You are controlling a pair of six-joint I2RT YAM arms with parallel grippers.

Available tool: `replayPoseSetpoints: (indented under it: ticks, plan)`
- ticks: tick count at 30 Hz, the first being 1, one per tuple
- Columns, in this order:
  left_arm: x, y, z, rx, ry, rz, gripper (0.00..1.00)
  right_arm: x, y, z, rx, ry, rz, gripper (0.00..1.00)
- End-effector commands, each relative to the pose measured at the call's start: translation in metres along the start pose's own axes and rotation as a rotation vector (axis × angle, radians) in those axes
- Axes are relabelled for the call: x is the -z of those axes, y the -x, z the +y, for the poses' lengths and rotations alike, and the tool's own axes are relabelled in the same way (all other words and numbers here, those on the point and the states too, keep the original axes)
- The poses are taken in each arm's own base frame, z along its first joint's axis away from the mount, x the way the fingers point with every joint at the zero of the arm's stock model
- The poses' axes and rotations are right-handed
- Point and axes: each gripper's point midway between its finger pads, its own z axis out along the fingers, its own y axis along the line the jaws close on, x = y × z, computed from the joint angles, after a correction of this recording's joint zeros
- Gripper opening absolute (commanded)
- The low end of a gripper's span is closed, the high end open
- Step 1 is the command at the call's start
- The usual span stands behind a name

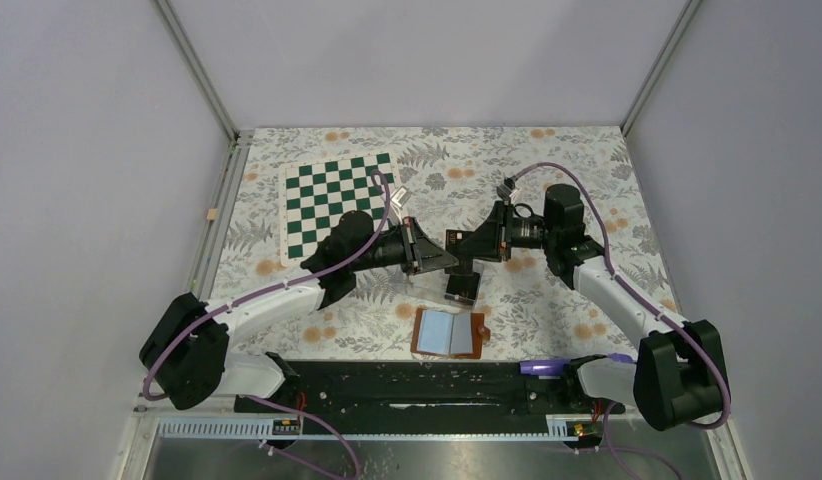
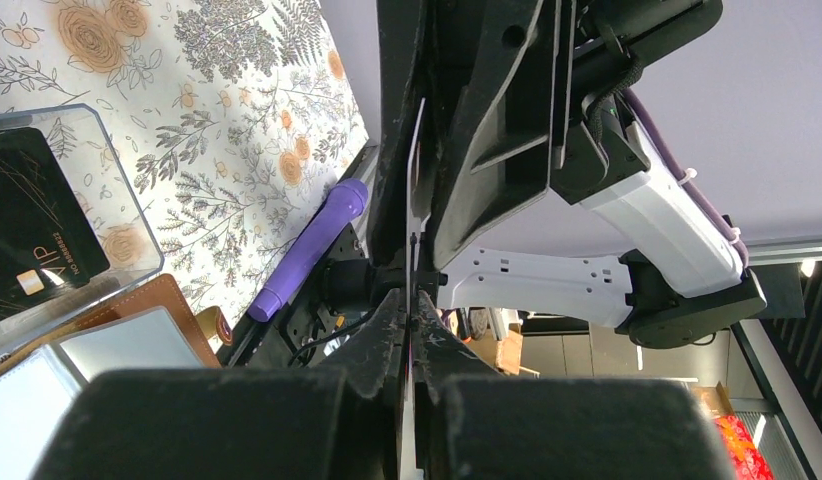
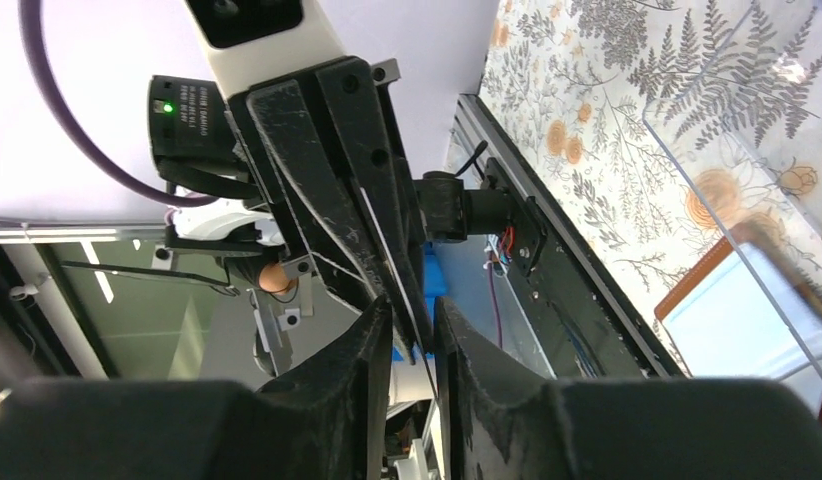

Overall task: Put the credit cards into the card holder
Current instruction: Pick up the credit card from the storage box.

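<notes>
Meeting midair, left jaws clamp a credit card (image 3: 383,240) edge-on; right jaws straddle it, slightly apart.

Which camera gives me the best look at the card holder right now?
Top external: the card holder lies open and whole, nothing covering it. The left wrist view catches only its corner at the frame's lower left; the right wrist view shows a part at the right edge, partly through the clear box.
</notes>
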Motion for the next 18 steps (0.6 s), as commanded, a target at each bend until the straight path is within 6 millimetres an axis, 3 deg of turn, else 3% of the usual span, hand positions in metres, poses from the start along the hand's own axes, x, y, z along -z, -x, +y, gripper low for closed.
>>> replayPoseSetpoints:
  ticks: [1,8,10,13,16,18]
  plan:
    - [0.005,-0.004,-0.012,-0.036,-0.055,0.006,0.0,0.005,0.004,0.025,0.059,0.096,0.012,0.3]
    - [0.003,-0.008,-0.008,-0.029,-0.054,0.027,0.0,0.008,-0.003,0.032,0.071,0.13,0.056,0.28]
    - [0.002,-0.008,-0.005,-0.027,-0.047,0.029,0.0,0.009,-0.004,0.033,0.076,0.135,0.069,0.21]
    - [0.002,-0.009,-0.003,-0.03,-0.042,0.033,0.01,0.01,-0.005,0.032,0.077,0.137,0.074,0.0]
    - [0.003,-0.01,0.007,-0.038,0.004,0.035,0.24,0.012,-0.004,0.027,0.08,0.117,0.062,0.0]
    - [0.005,-0.014,0.022,-0.045,0.066,0.044,0.35,0.013,-0.002,0.02,0.077,0.084,0.044,0.0]
